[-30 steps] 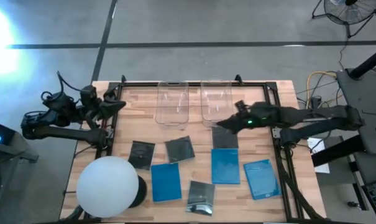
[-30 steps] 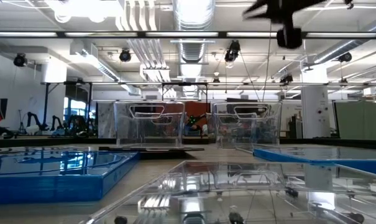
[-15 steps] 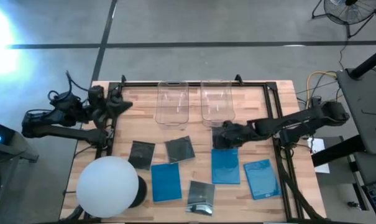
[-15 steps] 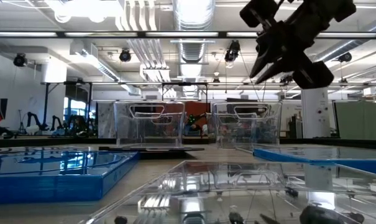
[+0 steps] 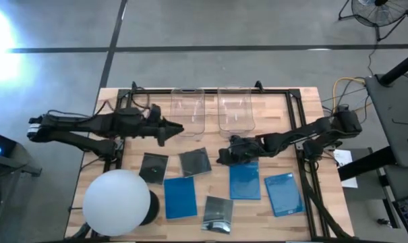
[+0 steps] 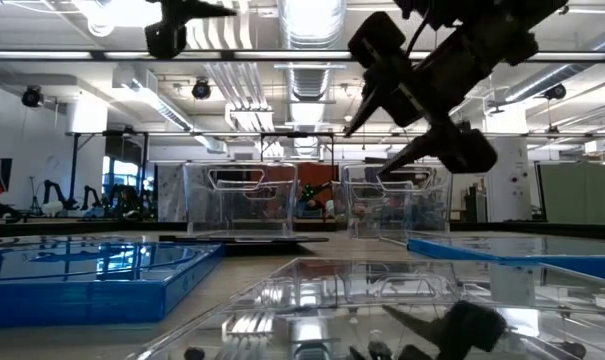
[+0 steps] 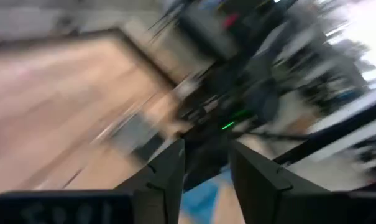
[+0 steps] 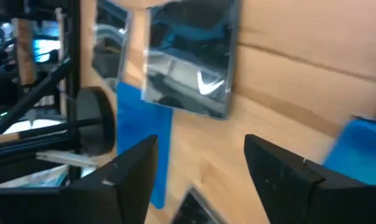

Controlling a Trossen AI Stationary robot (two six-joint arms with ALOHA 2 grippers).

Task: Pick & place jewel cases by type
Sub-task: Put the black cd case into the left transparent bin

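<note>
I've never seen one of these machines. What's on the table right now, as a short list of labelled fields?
Surface: wooden table
Dark cases: four, e.g. one
Blue cases: three, e.g. one
Clear bins: two at the far edge, empty
White sphere: near corner
Left gripper: open, beside the bins
Right gripper: open, mid-table by a dark case
</note>
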